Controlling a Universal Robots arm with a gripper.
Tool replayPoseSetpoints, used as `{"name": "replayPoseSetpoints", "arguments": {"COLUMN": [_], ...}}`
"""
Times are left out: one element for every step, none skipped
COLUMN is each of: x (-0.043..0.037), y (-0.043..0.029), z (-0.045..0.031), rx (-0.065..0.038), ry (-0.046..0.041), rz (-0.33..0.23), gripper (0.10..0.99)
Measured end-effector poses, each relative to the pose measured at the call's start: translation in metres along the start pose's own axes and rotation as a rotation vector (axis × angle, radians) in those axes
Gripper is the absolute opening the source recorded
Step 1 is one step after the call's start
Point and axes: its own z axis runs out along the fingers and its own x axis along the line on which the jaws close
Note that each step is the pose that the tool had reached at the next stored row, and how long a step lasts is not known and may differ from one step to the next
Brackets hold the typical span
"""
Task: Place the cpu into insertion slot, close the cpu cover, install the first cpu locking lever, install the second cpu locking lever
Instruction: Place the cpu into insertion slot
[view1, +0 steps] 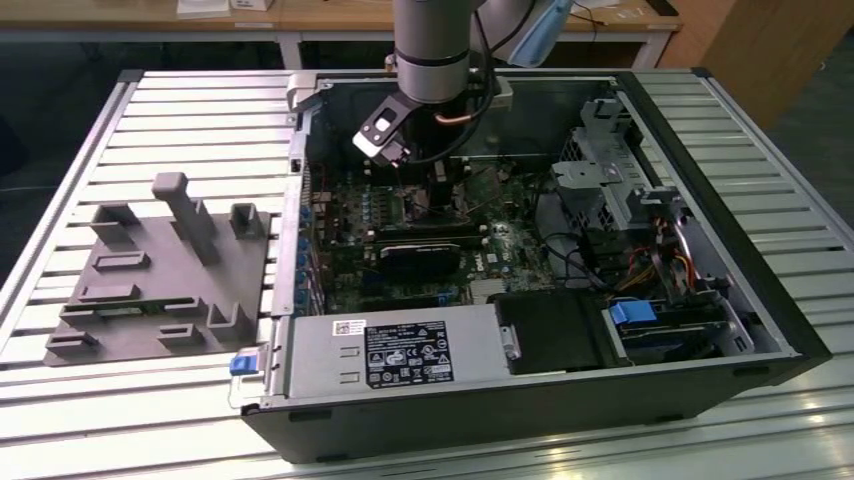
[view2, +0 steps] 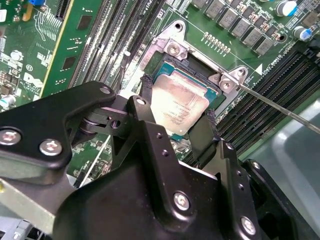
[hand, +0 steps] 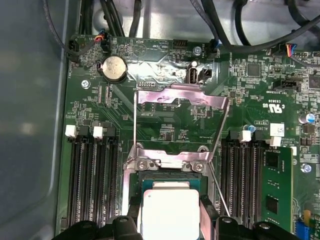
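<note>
1. Two fingers of the gripper pinched the cpu by opposite edges.
2. It lay directly over the insertion slot.
3. The cpu cover stood swung open beyond it.

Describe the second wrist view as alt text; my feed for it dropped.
The black pincer grips the silvery cpu by two opposite edges, right over the insertion slot in the green motherboard; whether it is seated is unclear. A thin metal lever rod runs out from the slot's corner.
</note>
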Motion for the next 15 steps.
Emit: {"name": "replayPoseSetpoints", "arguments": {"x": [0.0002, 0.0004, 0.0006, 0.0007, 0.0007, 0.0008, 0.0008, 0.0008, 0.0008, 0.0008, 0.0008, 0.0008, 0.0008, 0.0008, 0.0008], "y": [0.0, 0.0001, 0.0001, 0.0001, 0.0001, 0.0001, 0.0, 0.0, 0.0, 0.0, 0.0, 0.0, 0.0, 0.0, 0.0], "z": [0.0007, 0.0013, 0.0017, 0.002, 0.0023, 0.003, 0.0036, 0.0038, 0.0037, 0.0037, 0.0038, 0.0038, 0.0039, 0.0039, 0.0039], "rx": [0.0, 0.0, 0.0, 0.0, 0.0, 0.001, 0.001, 0.001, 0.001, 0.001, 0.001, 0.001, 0.001, 0.001, 0.001], "ry": [0.0001, 0.0, -0.0001, 0.0, 0.0, 0.0, 0.0, -0.0001, -0.0002, -0.0002, -0.0002, -0.0001, 0.0, 0.0, -0.0001], "rz": [0.0, 0.0, 0.0, 0.0, 0.0, 0.0, 0.0, 0.0, 0.0, 0.0, 0.0, 0.0, 0.0, 0.0, 0.0], "gripper": [0.537, 0.537, 0.537, 0.537, 0.537, 0.537, 0.537, 0.537, 0.537, 0.537, 0.537, 0.537, 0.537, 0.537, 0.537]}}
